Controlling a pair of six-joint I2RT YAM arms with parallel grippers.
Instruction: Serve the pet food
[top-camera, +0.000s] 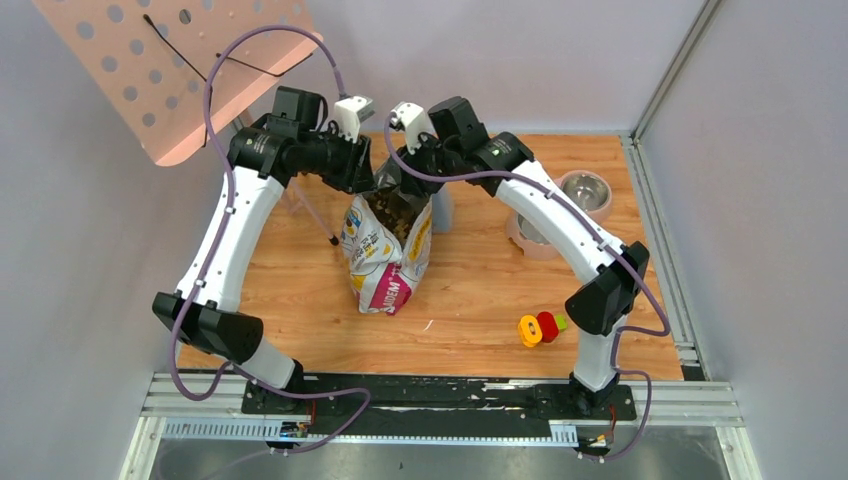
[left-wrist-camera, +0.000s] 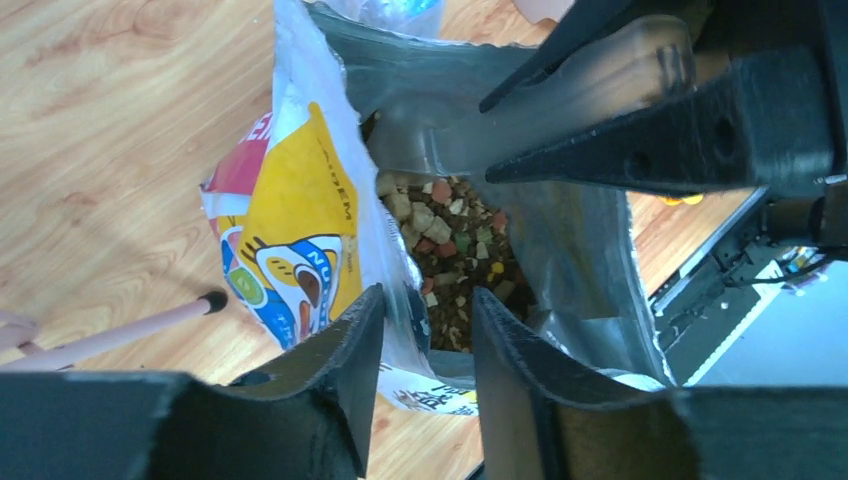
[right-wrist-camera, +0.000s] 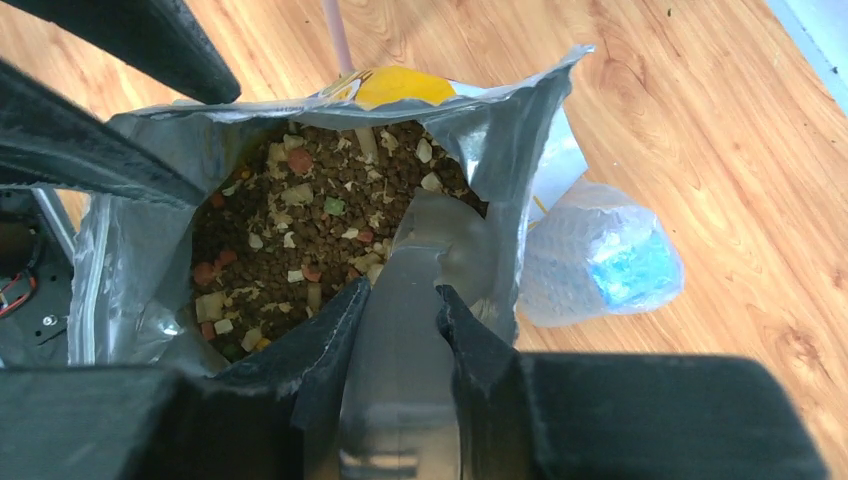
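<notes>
Right claw (right-wrist-camera: 402, 290) grips a clear scoop inside the bag (right-wrist-camera: 500, 200) rim while the left claw (left-wrist-camera: 428, 295) straddles 9 o'clock, grip unclear, so with the mouth spread, pet food (right-wrist-camera: 310, 220) probably needs scooping into the bowl (top-camera: 585, 190).

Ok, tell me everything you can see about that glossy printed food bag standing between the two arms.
The glossy yellow, white and magenta printed bag stands upright on the wooden tabletop. Its top is open, showing a silver foil lining. Inside lies brown kibble mixed with pale, red and green bits. The right gripper holds a clear scoop inside the mouth. The left gripper straddles one wall, but its grip is unclear.
</notes>
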